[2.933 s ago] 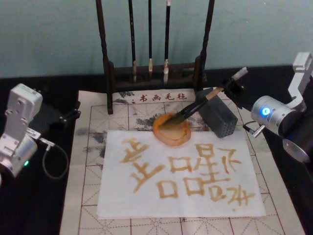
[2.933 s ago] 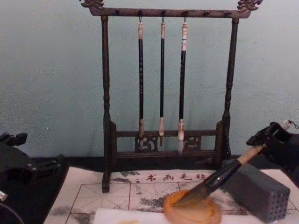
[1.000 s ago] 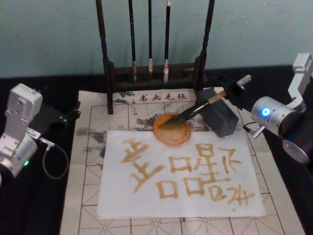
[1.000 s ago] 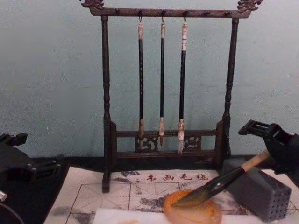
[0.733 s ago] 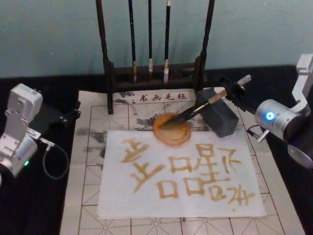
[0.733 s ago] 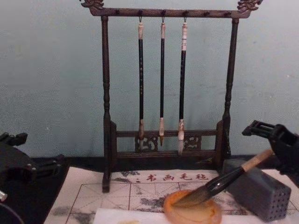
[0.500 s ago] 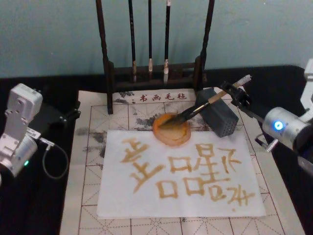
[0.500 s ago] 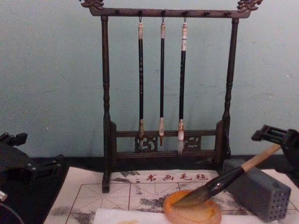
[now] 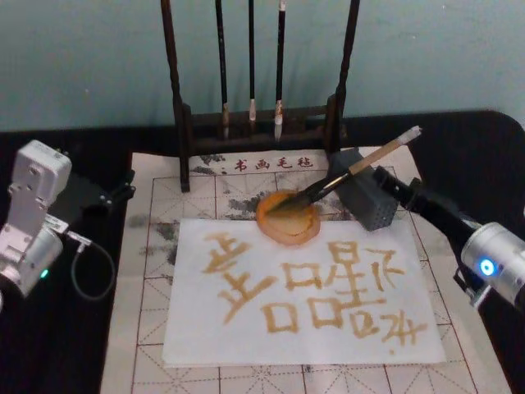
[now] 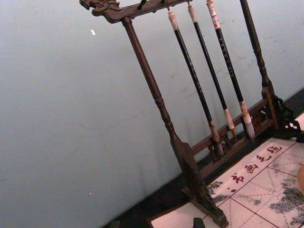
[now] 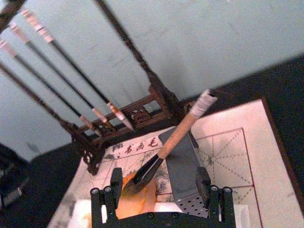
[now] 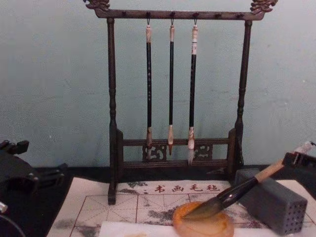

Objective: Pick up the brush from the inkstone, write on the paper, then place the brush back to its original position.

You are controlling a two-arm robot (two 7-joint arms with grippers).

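The brush (image 9: 349, 174) lies slanted, its dark bristles in the round orange inkstone (image 9: 287, 220) and its tan handle propped on the grey block (image 9: 369, 201). My right gripper (image 9: 385, 182) sits just right of the block, open and holding nothing. In the right wrist view its fingers (image 11: 114, 183) stand wide apart, with the brush (image 11: 173, 140) and the inkstone (image 11: 142, 199) beyond them. The white paper (image 9: 246, 328) carries several ochre characters. From the chest, the brush (image 12: 239, 189) leans over the inkstone (image 12: 202, 226), and the right gripper (image 12: 301, 163) shows at the right edge. My left gripper (image 9: 102, 195) is parked far left.
A dark wooden rack (image 9: 254, 123) with three thin hanging brushes (image 12: 171, 89) stands behind the inkstone. A gridded felt mat (image 9: 148, 328) underlies the paper. The grey holed block (image 12: 271, 202) sits at the mat's back right. Black table surface flanks both sides.
My right gripper let go of the brush's end and drew back to the right and toward me. The brush stayed on the inkstone and block. The left arm has not moved.
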